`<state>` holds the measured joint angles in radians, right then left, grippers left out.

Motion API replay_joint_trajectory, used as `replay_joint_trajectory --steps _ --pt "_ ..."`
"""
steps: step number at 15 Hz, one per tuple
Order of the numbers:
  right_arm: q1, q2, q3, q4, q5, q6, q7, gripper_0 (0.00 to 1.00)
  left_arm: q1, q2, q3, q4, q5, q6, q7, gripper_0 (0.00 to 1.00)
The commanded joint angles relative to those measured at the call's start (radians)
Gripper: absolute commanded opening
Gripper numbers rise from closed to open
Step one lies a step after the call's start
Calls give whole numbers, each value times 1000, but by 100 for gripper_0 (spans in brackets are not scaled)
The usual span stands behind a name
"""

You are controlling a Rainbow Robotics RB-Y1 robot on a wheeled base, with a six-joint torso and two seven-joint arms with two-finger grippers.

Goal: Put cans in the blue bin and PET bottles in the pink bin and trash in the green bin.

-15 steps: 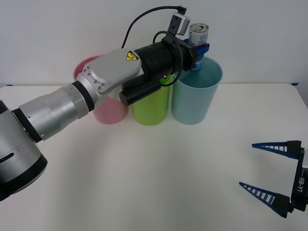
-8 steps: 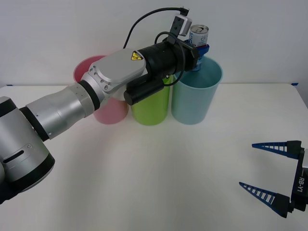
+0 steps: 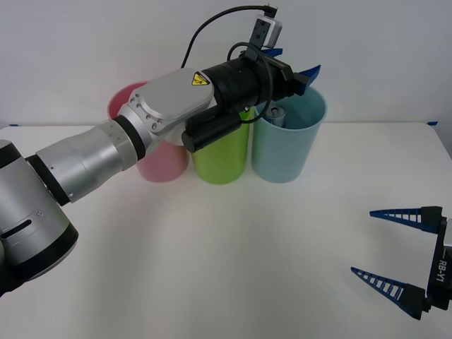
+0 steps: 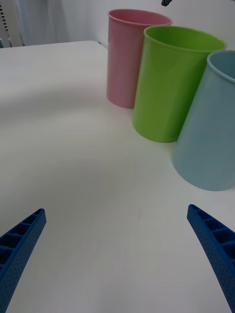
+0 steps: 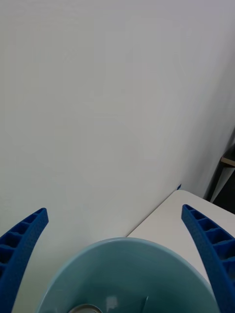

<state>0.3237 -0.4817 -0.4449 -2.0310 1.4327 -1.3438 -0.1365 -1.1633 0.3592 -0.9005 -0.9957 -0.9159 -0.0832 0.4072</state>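
The left end effector [image 3: 295, 62] hovers over the blue bin [image 3: 289, 152], released, its fingers spread wide. The can [image 3: 275, 115] sits inside that bin, top showing. Green bin [image 3: 222, 155] and pink bin [image 3: 161, 162] stand beside it on the worktop [image 3: 226, 254]. The right end effector [image 3: 392, 247] stays still well above the worktop, released, well apart
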Motion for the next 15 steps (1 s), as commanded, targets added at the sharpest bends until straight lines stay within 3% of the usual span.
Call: replay_joint_trajectory --steps 1,10,15 --pt "0 0 0 0 0 0 0 100 1 10 0 -15 2 8 -4 100" --pt "0 0 0 0 0 0 0 100 1 33 6 -61 17 31 -18 100" --pt "0 0 0 0 0 0 0 100 1 70 92 -136 45 -24 -21 100"
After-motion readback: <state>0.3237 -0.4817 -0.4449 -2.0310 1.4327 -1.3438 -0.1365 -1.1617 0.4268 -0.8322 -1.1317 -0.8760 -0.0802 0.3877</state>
